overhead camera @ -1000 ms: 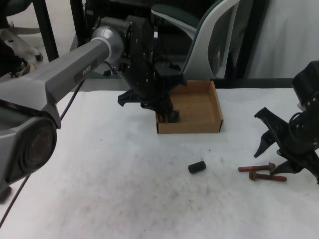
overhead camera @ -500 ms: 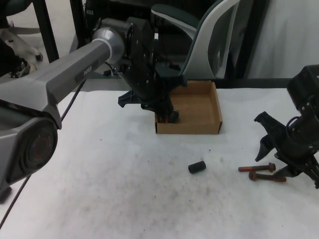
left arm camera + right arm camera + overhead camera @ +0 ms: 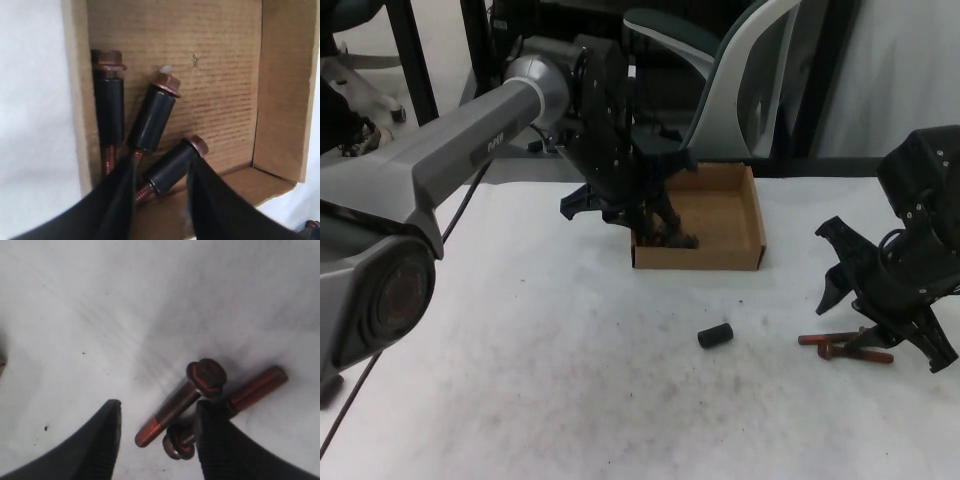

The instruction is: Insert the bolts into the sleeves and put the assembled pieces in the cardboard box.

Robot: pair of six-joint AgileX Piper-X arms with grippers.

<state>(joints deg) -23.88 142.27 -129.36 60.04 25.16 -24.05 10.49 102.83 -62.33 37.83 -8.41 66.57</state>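
In the left wrist view, three bolts in black sleeves lie in the cardboard box (image 3: 225, 75). My left gripper (image 3: 161, 165) is open, its fingers on either side of the nearest assembled piece (image 3: 172, 165). The other two pieces (image 3: 109, 107) (image 3: 152, 117) lie by the box wall. In the high view this gripper (image 3: 665, 228) hangs inside the box (image 3: 700, 257). My right gripper (image 3: 160, 405) is open just above two bare copper bolts (image 3: 175, 407) (image 3: 252, 387) that lie side by side on the white bench. A loose black sleeve (image 3: 716, 335) lies left of those bolts (image 3: 845, 345).
An office chair (image 3: 740, 70) stands behind the bench past the box. The left arm's long grey link (image 3: 470, 140) stretches across the left side. Open white bench surface (image 3: 540, 380) lies in front and to the left of the sleeve.
The right gripper has moved left and down over the two bolts. The left gripper has shifted slightly in the box, and the assembled piece now shows beside its fingers.
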